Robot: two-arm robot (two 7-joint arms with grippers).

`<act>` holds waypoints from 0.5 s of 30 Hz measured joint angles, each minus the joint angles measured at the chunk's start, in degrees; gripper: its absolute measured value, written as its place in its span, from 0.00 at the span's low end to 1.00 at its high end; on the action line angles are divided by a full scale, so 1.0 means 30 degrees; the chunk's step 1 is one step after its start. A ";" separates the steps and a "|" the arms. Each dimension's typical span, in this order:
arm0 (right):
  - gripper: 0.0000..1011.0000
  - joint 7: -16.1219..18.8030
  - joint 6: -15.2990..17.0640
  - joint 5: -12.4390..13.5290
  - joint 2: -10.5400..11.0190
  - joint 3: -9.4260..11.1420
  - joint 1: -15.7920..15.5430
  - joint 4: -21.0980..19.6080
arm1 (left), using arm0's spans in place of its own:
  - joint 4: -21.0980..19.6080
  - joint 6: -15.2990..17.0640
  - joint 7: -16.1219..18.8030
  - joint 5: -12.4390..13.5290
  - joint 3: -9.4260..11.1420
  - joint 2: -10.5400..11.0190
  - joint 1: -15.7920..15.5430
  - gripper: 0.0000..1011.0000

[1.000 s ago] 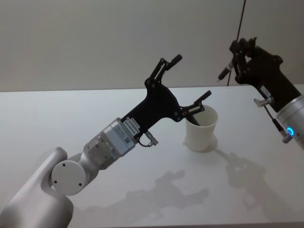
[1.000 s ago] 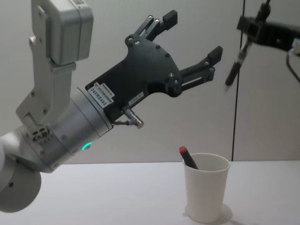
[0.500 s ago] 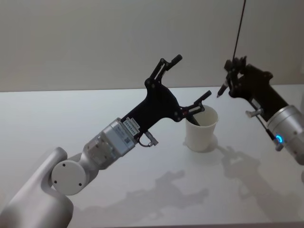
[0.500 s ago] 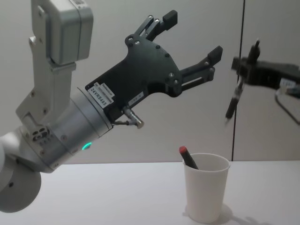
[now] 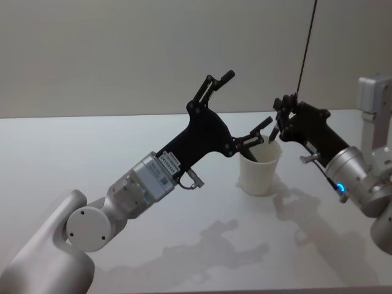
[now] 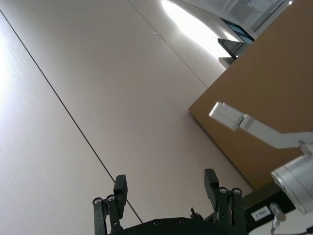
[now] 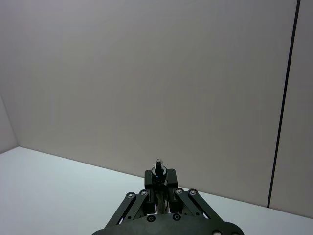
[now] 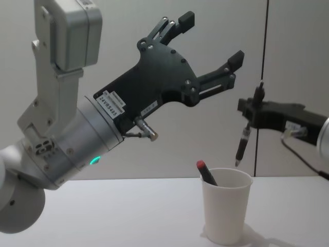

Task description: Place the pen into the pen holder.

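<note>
The pen holder, a white paper cup, stands on the white table and has a red-capped pen leaning inside it. My right gripper is shut on a dark pen. That pen hangs nearly upright, with its tip just above the cup's right rim. My left gripper is held high, left of and above the cup. It is open and holds nothing.
The white table stretches wide to the left and in front of the cup. A plain wall with a dark vertical seam stands behind. My left forearm slants across the space left of the cup.
My right gripper has come down and moved left with the dark pen, from high at the right to just over the cup's rim. The left arm has stayed still.
</note>
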 joint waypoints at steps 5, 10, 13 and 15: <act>0.13 0.0155 -0.0238 -0.0234 -0.0297 -0.0132 0.0429 0.1041 | 0.0000 0.0000 0.0000 0.0000 0.0002 0.0001 0.0001 0.99; 0.17 0.0263 -0.0470 -0.0488 -0.0597 -0.0271 0.0865 0.2064 | 0.0000 0.0000 0.0000 0.0000 0.0001 0.0001 0.0001 0.99; 0.25 0.0302 -0.0587 -0.0622 -0.0757 -0.0343 0.1104 0.2554 | 0.0000 0.0000 0.0000 0.0000 0.0000 0.0001 0.0001 0.99; 0.33 0.0315 -0.0640 -0.0686 -0.0830 -0.0368 0.1210 0.2798 | 0.0000 0.0000 0.0000 0.0000 0.0001 0.0001 0.0001 0.99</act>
